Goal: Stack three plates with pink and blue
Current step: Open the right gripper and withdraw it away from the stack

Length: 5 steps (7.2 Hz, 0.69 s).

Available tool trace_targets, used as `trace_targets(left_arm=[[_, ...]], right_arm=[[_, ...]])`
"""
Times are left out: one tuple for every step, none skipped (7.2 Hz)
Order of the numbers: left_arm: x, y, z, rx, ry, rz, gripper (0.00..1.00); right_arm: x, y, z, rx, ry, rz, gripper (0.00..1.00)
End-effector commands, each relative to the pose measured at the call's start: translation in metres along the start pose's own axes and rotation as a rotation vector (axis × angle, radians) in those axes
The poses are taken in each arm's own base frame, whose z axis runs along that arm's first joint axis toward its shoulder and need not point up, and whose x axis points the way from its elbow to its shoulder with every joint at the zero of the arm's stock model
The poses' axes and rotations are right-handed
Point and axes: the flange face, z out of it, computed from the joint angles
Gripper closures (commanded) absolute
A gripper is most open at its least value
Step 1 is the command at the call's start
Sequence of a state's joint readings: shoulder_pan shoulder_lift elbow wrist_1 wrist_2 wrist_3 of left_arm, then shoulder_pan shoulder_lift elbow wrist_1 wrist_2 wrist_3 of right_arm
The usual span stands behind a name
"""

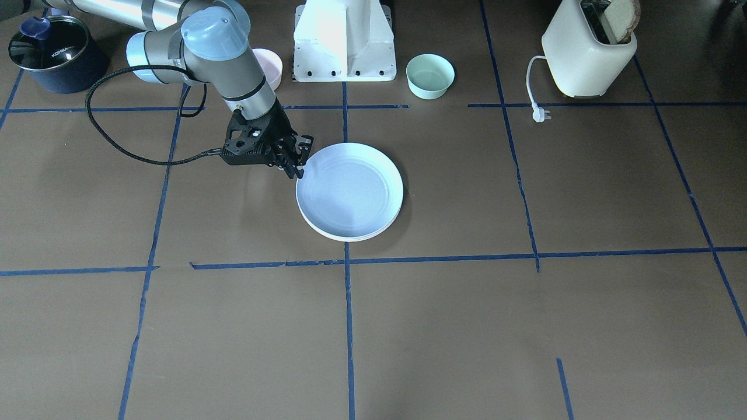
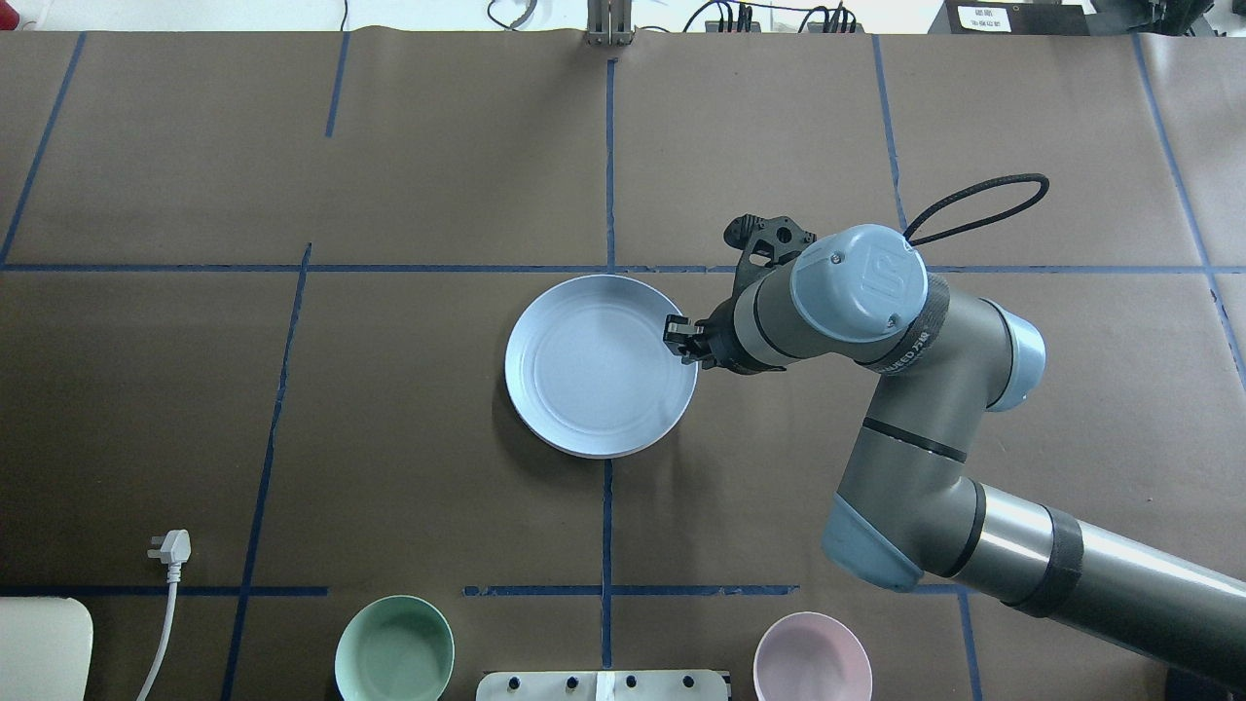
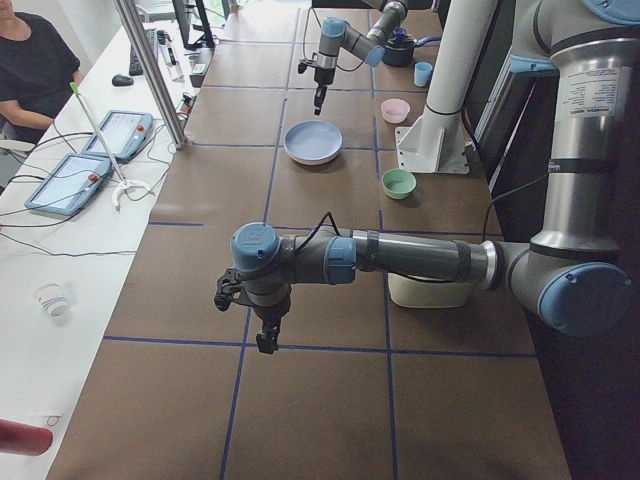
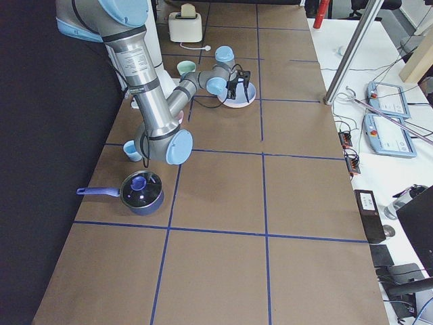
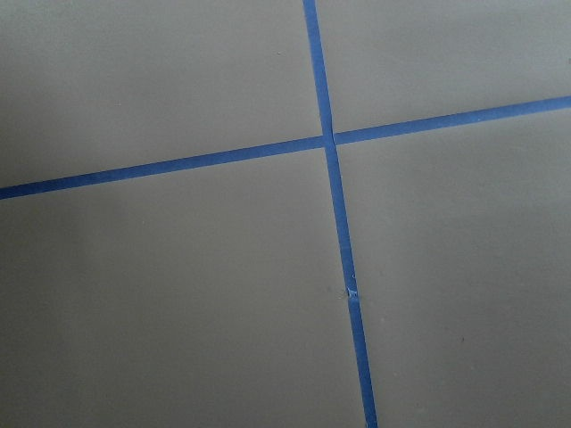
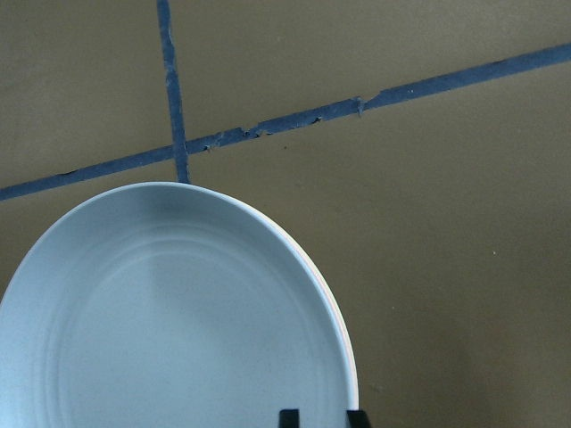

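A light blue plate (image 1: 350, 186) lies on top of a stack at the table's middle; it also shows in the overhead view (image 2: 599, 365) and the right wrist view (image 6: 178, 339). A cream plate's rim (image 1: 344, 237) peeks out beneath it. The pale pink plate is hidden. My right gripper (image 1: 296, 166) is at the stack's rim, also seen from overhead (image 2: 681, 336). In the right wrist view (image 6: 322, 417) its fingertips stand slightly apart, straddling the blue rim without squeezing it. My left gripper (image 3: 265, 340) hangs over bare table far from the stack; I cannot tell whether it is open.
A small pink bowl (image 1: 269, 65) and a mint-green bowl (image 1: 430, 76) stand beside the robot's base (image 1: 344, 41). A cream toaster (image 1: 589, 49) with its plug (image 1: 540, 114) lies on my left side. A dark pot (image 1: 52, 52) sits at my right.
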<state>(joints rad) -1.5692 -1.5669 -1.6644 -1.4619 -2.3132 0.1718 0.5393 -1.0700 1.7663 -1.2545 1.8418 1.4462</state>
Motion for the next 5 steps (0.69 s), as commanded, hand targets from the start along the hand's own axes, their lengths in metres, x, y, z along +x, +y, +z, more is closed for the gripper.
trace_targets(left_arm=[[-0.001, 0.0, -0.001, 0.0, 0.0, -0.002, 0.0], [-0.005, 0.003, -0.001, -0.002, 0.001, -0.013, 0.0], [-0.008, 0.007, 0.003, -0.01, 0.004, -0.022, 0.0], [-0.017, 0.011, 0.012, -0.018, 0.052, -0.051, 0.0], [-0.037, 0.018, 0.017, -0.02, 0.072, -0.094, 0.0]], right_arm=[[0.013, -0.025, -0.012, 0.018, 0.013, 0.017, 0.0], [0.032, -0.048, -0.023, -0.003, 0.053, 0.007, 0.0], [0.047, -0.073, -0.041, -0.029, 0.08, -0.085, 0.0], [0.077, -0.091, -0.055, -0.053, 0.123, -0.173, 0.0], [0.112, -0.112, -0.076, -0.066, 0.142, -0.208, 0.0]])
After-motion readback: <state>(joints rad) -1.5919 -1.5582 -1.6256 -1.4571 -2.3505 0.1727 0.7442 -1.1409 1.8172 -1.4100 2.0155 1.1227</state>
